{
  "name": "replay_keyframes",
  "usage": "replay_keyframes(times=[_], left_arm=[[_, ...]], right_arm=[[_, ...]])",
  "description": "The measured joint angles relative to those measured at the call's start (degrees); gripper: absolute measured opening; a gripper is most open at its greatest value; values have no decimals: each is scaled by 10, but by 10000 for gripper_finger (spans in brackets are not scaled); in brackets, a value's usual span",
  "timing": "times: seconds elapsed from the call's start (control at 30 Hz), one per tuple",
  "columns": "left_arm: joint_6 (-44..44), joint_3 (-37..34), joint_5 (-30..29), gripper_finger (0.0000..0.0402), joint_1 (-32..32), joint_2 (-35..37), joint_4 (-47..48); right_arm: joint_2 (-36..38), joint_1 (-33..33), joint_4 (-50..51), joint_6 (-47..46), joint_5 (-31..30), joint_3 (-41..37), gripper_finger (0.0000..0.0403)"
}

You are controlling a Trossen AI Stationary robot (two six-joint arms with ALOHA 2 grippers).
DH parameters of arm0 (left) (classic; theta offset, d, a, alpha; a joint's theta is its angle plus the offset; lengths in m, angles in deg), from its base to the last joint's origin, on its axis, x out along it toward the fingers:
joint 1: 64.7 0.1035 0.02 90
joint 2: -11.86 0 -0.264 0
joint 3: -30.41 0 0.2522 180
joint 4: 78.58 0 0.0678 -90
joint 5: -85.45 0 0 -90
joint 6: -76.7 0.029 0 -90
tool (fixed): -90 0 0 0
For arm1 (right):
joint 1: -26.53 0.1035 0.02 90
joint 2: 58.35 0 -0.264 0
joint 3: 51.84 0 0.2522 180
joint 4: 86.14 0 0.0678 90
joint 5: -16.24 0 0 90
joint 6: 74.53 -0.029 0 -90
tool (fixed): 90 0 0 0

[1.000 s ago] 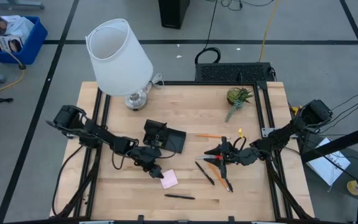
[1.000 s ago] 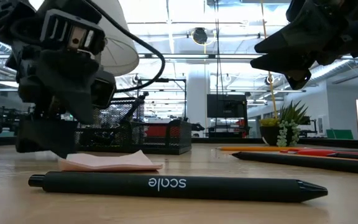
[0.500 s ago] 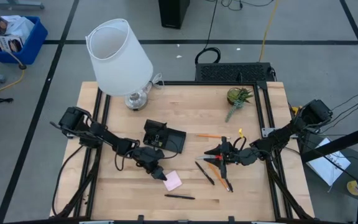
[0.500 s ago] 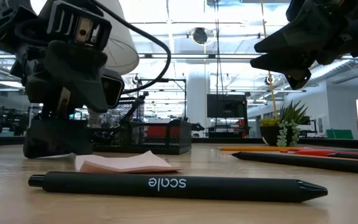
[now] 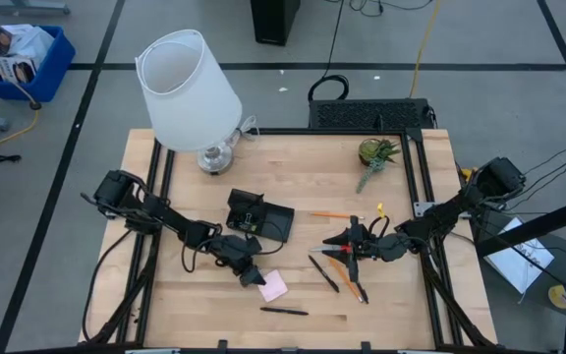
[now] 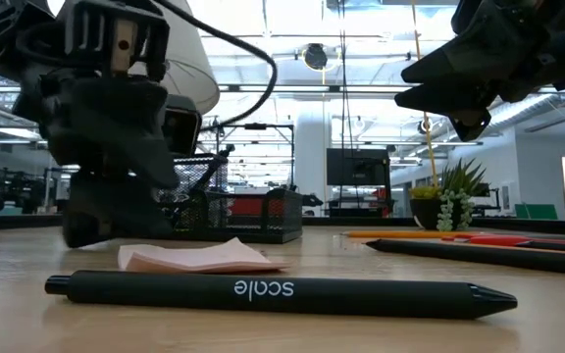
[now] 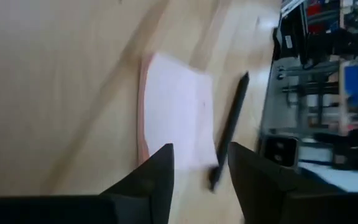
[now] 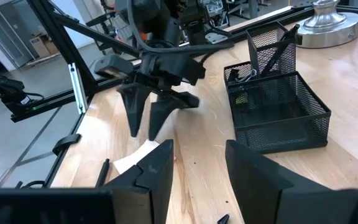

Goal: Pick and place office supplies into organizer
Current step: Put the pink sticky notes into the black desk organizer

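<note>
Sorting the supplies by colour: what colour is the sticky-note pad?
Pale pink. The sticky-note pad shows best in the left wrist view.

Left arm reaches in from the left edge, bent low across the tabletop (image 5: 303,167), wrist pitched down; left gripper (image 5: 255,279) down at the surface, fingers (image 8: 143,118) parted with a narrow gap, nothing between them. Right arm extends from the right edge, held raised; right gripper (image 5: 334,242) hovers above the surface, fingers (image 8: 247,174) apart, empty
</note>
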Motion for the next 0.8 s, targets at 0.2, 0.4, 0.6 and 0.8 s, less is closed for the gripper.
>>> replay_keyframes(times=[0.2,0.4,0.6,0.8], left_arm=[[136,44,-123,167,-42,-3,63],[173,69,-211,155,-90,6,100],[219,90,-338,148,-131,24,137],[304,196,-484,148,-187,7,317]], right_arm=[[0,0,0,0,0,0,139],[0,0,0,0,0,0,139],[0,0,1,0,0,0,139],[0,0,-2,0,0,0,139]])
